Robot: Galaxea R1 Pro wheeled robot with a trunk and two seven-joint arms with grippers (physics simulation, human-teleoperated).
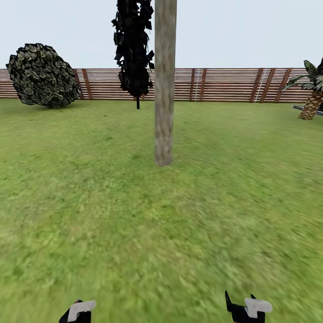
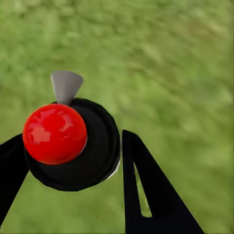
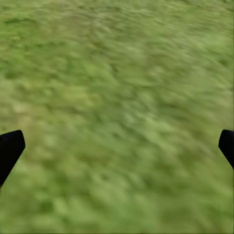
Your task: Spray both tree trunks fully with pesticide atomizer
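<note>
The pesticide atomizer (image 2: 54, 132), a black body with a glossy red ball top and a grey nozzle, sits between the black fingers of my left gripper (image 2: 73, 151), which is shut on it above the grass. In the head view the left gripper (image 1: 78, 312) shows at the bottom edge. My right gripper (image 3: 117, 146) is open with only grass between its fingers, and it appears low right in the head view (image 1: 246, 309). A tree trunk (image 1: 164, 89), thick, smooth and grey-tan, rises from the lawn straight ahead, a few metres from both grippers.
A dark ragged-leaved plant (image 1: 133, 45) on a thin stem stands behind the trunk. A round leafy bush (image 1: 42, 75) is at the far left and a short scaly palm (image 1: 312, 101) at the far right. The brown slat fence (image 1: 224, 84) closes the back of the lawn (image 1: 161, 224).
</note>
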